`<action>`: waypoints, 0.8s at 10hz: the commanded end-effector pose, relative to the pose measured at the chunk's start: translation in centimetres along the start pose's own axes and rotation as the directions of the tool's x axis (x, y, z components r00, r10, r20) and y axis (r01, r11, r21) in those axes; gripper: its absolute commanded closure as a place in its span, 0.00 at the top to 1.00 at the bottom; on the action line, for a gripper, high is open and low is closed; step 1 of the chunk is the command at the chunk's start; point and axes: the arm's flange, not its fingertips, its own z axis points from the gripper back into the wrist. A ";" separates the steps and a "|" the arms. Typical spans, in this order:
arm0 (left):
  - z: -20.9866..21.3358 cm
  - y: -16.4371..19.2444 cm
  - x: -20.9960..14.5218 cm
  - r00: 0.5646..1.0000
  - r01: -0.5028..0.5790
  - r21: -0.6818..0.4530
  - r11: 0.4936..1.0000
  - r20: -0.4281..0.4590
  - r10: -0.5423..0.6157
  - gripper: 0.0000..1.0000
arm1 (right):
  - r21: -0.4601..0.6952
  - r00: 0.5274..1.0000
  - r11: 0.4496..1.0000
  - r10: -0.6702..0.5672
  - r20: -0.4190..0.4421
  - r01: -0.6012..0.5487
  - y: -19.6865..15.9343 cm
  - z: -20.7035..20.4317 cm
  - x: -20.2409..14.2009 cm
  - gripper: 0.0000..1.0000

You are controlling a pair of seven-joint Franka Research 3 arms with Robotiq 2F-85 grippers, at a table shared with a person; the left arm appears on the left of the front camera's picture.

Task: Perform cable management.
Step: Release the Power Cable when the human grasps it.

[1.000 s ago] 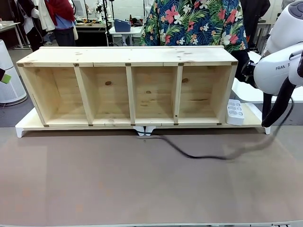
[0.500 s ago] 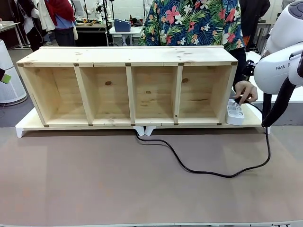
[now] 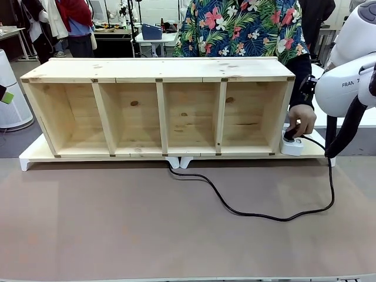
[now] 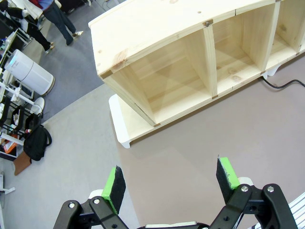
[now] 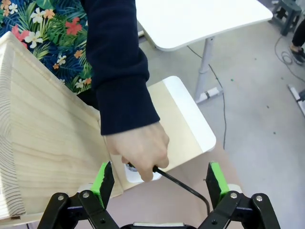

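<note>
Person's hand (image 3: 301,120) presses cable (image 3: 247,210) plug into white power strip (image 3: 292,146); left claw (image 4: 171,183) and right claw (image 5: 159,183) both gape wide, empty

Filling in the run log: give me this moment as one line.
person's hand: pressing plug into power strip | cable: loose on mat | left claw: open, empty | right claw: open, empty

Cable (image 3: 247,212): thin, black, slack. Runs from under the shelf's front middle, curves right across the brown worktop, then rises at the right to its plug (image 3: 289,136), which sits at the white power strip under a person's hand.
</note>
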 end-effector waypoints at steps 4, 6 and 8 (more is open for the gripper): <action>-0.1 0.0 0.2 1.000 0.001 0.012 1.000 0.007 -0.001 1.00 | 0.000 1.000 1.000 -0.002 -0.001 0.002 0.0 0.0 0.0 1.00; -0.1 0.0 0.2 1.000 0.001 0.012 1.000 0.007 -0.001 1.00 | 0.000 1.000 1.000 -0.002 -0.001 0.002 0.0 0.0 0.0 1.00; -0.1 0.0 0.2 1.000 0.001 0.012 1.000 0.007 -0.001 1.00 | 0.000 1.000 1.000 -0.002 -0.001 0.002 0.0 0.0 0.0 1.00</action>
